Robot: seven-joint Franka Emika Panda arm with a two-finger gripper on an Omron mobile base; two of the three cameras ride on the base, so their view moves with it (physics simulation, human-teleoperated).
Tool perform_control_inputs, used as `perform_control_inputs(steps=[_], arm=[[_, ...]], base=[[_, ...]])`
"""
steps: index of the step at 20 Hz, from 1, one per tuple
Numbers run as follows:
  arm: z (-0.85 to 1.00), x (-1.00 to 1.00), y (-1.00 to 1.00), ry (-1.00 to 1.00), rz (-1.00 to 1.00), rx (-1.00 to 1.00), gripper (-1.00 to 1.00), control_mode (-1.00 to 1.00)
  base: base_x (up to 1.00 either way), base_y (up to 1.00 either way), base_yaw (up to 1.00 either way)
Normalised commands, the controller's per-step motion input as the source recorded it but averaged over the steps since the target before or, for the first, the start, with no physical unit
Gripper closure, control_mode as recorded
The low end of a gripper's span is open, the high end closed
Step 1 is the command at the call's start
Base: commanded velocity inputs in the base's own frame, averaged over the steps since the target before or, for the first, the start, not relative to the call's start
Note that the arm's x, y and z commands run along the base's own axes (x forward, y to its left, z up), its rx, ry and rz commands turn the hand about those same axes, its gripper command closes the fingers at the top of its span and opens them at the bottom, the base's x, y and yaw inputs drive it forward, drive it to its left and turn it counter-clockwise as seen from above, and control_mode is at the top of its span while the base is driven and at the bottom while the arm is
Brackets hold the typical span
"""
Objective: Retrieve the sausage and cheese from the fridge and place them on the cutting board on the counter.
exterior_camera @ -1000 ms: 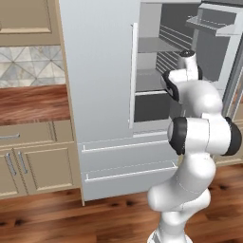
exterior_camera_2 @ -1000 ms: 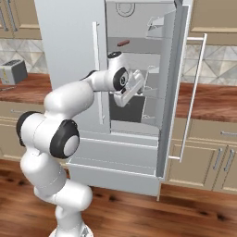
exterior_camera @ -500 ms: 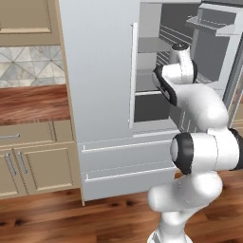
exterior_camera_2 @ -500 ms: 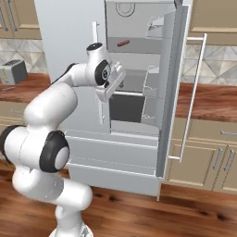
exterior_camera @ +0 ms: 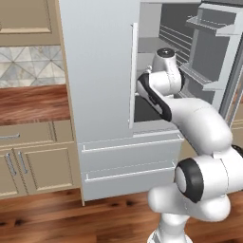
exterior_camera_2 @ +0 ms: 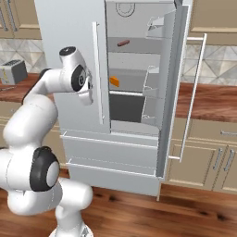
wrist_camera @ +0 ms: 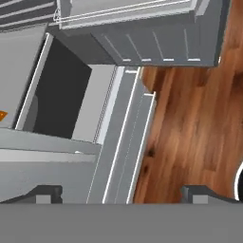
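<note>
So far we have only opened the fridge (exterior_camera_2: 139, 69): our gripper (wrist_camera: 121, 192) is wide open and empty, with the sausage (exterior_camera_2: 123, 43) and cheese (exterior_camera_2: 114, 82) on shelves beyond it.

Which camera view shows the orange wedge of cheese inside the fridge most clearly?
The right base view: the orange wedge of cheese sits in full sight on a middle shelf of the light-grey fridge. The hand view catches just an orange sliver at its left edge.
</note>
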Motion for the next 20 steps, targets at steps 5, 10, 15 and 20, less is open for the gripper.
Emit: perform_control_inputs(steps=[5, 10, 15, 20], arm=[[0.05, 0.32, 0.20, 0.00, 0.69, -0.17, -1.00, -1.00], [0.01, 0.57, 0.01, 0.00, 0.65, -0.21, -1.00, -1.00], [0.23, 0.53, 0.16, -0.01, 0.43, -0.21, -1.00, -1.00], [0.10, 0.59, 0.17, -0.03, 0.09, -0.27, -1.00, -1.00]], base=[[0.00, 0.00, 0.00], [0.00, 0.00, 0.00], [0.00, 0.00, 0.00], [0.00, 0.00, 0.00]])
